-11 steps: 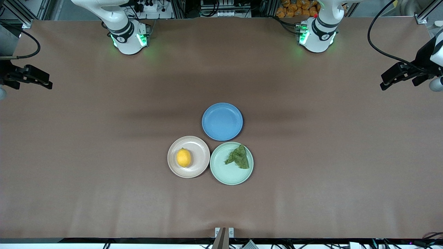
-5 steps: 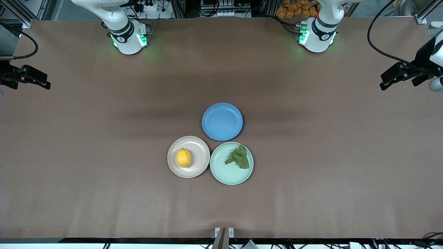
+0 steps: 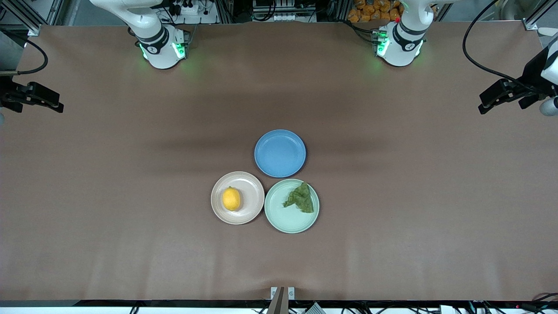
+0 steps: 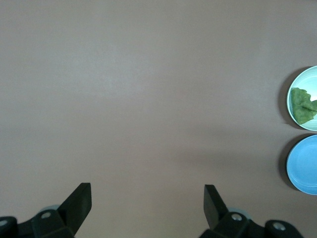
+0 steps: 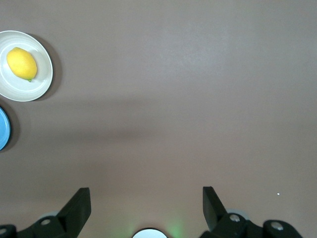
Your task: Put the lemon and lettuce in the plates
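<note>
Left end effector [image 3: 484, 107] hangs high over the bare tabletop [image 3: 392, 244] at the left arm's end, well apart from every plate; in the left wrist view its fingers [image 4: 79, 201] are spread wide with nothing between them. Right end effector [image 3: 59, 106] is the mirror case over the right arm's end of the tabletop, fingers [image 5: 79, 203] likewise spread and empty. Neither is near a task object; both arms appear parked. Lemon [image 3: 231, 199] lies in the beige-pink plate [image 3: 250, 183], slightly off centre toward the right arm's end, fully inside the rim. Lettuce [image 3: 300, 198] lies in the mint green plate [image 3: 281, 220], on the portion farther from the front camera and toward the left arm's end; its ragged tip reaches close to the rim there, but whether it overhangs cannot be told. The two plates sit side by side, rims touching or nearly so, beige-pink toward the right arm's end. Blue plate [image 3: 280, 153] sits just farther from the front camera than that pair and holds nothing. Wrist views agree: lemon on its plate in the right wrist view, lettuce on the green plate in the left. Judgement: both placements look done, one item per plate, nothing loose on the tabletop. No step appears left, unless the lettuce edge needs checking.
</note>
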You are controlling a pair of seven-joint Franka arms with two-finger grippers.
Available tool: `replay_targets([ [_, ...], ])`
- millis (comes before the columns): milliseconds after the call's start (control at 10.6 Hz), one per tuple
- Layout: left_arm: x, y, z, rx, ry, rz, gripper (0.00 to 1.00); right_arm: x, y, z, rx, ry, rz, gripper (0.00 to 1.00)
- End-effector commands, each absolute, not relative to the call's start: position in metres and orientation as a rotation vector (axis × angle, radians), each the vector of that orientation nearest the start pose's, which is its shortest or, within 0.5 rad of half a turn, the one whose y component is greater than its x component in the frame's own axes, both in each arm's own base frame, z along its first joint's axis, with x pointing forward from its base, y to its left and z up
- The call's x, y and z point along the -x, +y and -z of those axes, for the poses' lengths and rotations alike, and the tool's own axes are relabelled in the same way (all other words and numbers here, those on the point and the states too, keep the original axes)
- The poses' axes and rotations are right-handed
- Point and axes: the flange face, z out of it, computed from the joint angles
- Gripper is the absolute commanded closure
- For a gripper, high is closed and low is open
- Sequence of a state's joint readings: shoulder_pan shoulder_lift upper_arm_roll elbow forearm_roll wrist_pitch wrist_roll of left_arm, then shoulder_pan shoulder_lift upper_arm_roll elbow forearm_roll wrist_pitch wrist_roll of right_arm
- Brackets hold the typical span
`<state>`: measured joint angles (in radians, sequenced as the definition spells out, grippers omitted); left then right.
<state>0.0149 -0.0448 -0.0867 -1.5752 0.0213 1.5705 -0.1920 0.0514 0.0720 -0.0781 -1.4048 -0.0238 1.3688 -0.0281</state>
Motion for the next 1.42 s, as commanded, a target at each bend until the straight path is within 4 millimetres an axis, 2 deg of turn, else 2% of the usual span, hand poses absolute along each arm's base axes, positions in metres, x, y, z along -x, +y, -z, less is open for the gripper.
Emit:
replay_targets([
  [0,-0.541,-0.040,-0.652,3.119,-0.169,0.071,0.00,-0.554,-0.018,-0.647,3.173,0.028,-0.164,0.00],
  [663,-0.541,-0.045,-0.651,3.116,-0.161,0.069,0.00,-0.553,-0.024,-0.647,3.169,0.029,-0.164,0.00],
  [1042,-0.541,-0.042,-0.652,3.113,-0.159,0.072,0.00,-0.553,-0.028,-0.647,3.167,0.038,-0.162,0.00],
  [1326,-0.538,-0.036,-0.665,3.110,-0.176,0.110,0.00,-0.554,-0.028,-0.646,3.167,0.041,-0.164,0.00],
])
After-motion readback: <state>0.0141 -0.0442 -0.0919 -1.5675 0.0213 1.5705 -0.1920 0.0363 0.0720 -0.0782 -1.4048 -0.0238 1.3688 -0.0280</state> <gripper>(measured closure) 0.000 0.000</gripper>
